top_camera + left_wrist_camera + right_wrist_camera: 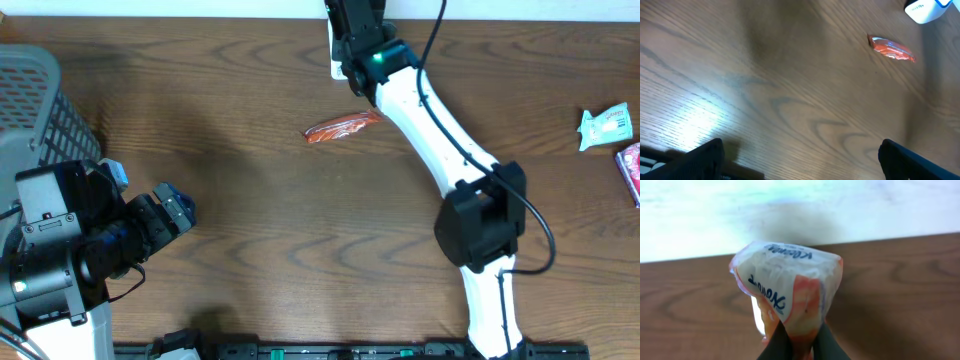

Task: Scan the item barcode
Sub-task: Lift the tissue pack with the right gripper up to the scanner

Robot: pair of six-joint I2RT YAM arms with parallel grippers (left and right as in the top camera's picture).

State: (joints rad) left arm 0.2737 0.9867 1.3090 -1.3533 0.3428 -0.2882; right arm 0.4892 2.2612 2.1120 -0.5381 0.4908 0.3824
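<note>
Dark wood-grain worktop [250, 80] is filling every view. Right pincer [795, 342] is pinching, jaws almost closed, the lower edge of a soft white-and-orange plastic tissue packet [790, 285] near the worktop's far edge, top centre of the overhead frame. Left pincer [807, 167] is hanging wide open and empty at lower left. Presenting seems under way; no barcode is showing, so the packet likely needs turning next.
</note>
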